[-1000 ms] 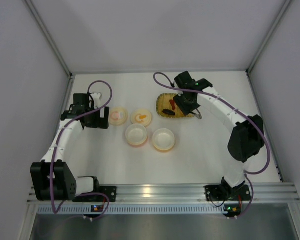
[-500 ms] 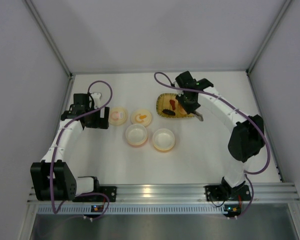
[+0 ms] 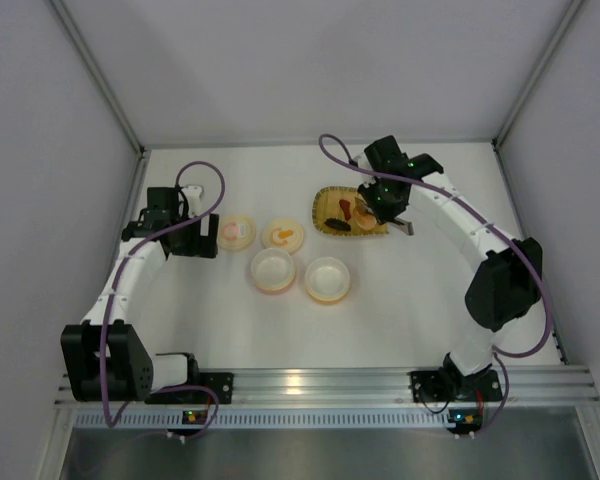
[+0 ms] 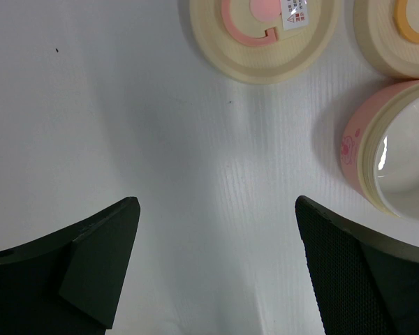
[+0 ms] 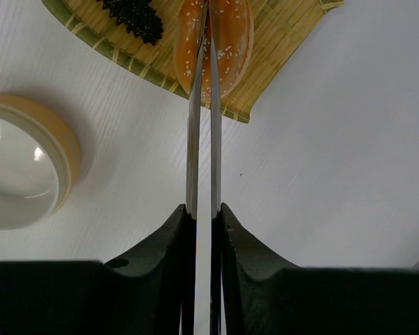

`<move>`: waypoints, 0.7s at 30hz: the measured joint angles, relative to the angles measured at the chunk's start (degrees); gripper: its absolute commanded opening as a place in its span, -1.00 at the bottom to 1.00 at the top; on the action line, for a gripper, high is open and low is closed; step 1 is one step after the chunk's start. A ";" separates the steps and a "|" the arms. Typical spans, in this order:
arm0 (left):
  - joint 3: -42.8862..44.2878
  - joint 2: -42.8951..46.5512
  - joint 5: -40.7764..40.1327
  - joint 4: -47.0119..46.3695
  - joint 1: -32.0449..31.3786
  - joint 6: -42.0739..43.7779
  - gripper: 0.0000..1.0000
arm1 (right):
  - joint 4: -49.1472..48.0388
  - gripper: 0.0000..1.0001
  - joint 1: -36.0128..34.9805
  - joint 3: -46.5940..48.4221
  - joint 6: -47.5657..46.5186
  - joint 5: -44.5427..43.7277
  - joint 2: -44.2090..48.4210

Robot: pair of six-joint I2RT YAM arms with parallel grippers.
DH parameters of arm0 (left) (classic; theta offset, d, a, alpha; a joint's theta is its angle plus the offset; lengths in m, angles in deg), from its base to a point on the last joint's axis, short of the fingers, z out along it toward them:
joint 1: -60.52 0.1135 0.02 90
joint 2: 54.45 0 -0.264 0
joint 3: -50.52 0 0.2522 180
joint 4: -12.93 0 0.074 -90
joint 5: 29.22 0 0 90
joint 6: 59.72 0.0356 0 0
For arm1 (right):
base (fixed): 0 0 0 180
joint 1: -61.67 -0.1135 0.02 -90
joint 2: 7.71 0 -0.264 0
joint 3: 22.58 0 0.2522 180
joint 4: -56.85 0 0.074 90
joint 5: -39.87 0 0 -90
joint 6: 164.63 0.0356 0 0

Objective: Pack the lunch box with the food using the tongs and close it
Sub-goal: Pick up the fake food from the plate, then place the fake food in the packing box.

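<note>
We note right gripper [image 5: 204, 218] jaws clamped on the tongs [image 5: 193, 139], arms nearly closed across the orange piece [image 5: 232, 35]; left gripper [image 4: 216, 269] jaws wide above the surface [image 4: 126, 105].

Right fingers [image 5: 164, 265] have closed, squeezing the tongs [image 5: 192, 139] together.

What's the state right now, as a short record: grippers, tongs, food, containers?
left gripper: open, empty, above table near pink-marked lid
right gripper: shut on tongs
tongs: arms squeezed nearly together, lying across orange piece
food: orange piece and dark piece on tray
bowls: pink bowl and orange bowl, uncovered, no food visible inside
</note>
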 measured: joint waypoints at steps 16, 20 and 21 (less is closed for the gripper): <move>0.02 -0.02 -0.02 0.04 0.00 0.09 0.96 | -0.33 -1.00 0.22 -0.07 -4.50 4.66 5.35; 0.37 -0.02 0.00 0.33 0.00 0.31 0.96 | -0.42 -1.00 0.42 -2.58 -5.97 8.44 11.87; 0.44 -0.02 0.02 0.39 0.00 0.35 0.96 | -0.35 -1.00 0.44 -3.43 -6.29 9.51 13.79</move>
